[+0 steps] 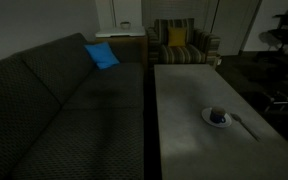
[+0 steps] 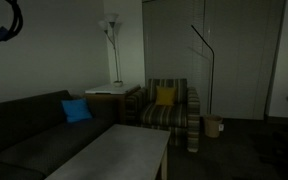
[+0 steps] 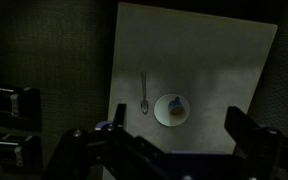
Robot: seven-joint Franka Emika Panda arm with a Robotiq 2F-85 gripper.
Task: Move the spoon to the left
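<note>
The room is dim. A thin silvery spoon [image 3: 143, 92] lies on the pale table [image 3: 214, 60], just beside a round white saucer [image 3: 172, 111] that holds a small dark blue cup [image 3: 178, 103]. In an exterior view the spoon [image 1: 244, 125] lies on the far side of the saucer [image 1: 216, 118] from the sofa. My gripper [image 3: 176, 122] hangs high above the table, open and empty. Its two dark fingers frame the saucer in the wrist view. The spoon is out of view in the exterior view that looks toward the armchair.
A dark patterned sofa [image 1: 54, 100] with a blue cushion [image 1: 101, 55] runs along the table [image 1: 199, 110]. A striped armchair with a yellow cushion [image 2: 166, 105] stands beyond the table's end. A floor lamp [image 2: 111, 40] and a side table stand behind the sofa.
</note>
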